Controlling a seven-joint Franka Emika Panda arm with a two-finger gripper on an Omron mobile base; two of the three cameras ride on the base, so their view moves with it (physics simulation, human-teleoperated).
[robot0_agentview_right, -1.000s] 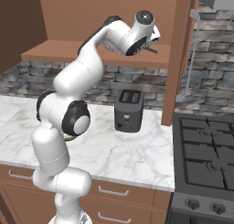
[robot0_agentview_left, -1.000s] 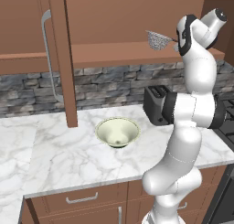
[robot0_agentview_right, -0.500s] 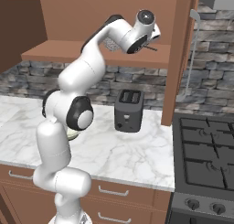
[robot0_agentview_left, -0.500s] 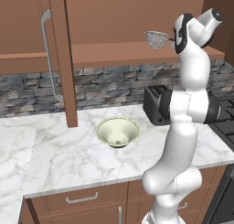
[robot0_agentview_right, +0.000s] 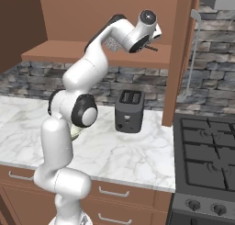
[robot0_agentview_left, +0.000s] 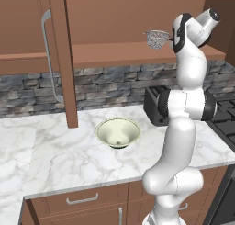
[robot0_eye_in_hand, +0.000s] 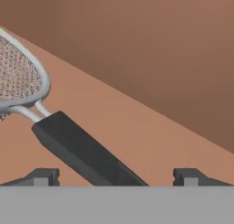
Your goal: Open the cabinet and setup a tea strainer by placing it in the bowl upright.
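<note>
Two finger tips of the gripper spread wide astride the tea strainer's dark handle on the open cabinet shelf, nothing clamped. Probably the grasping step: close on the handle, lift, carry down to the bowl, set upright.

The tea strainer lies on the brown cabinet shelf, its silver mesh basket at the left edge of the view and its dark handle running down toward the claw. The claw's two dark fingertips stand wide apart, the handle between them, not yet gripped
</note>
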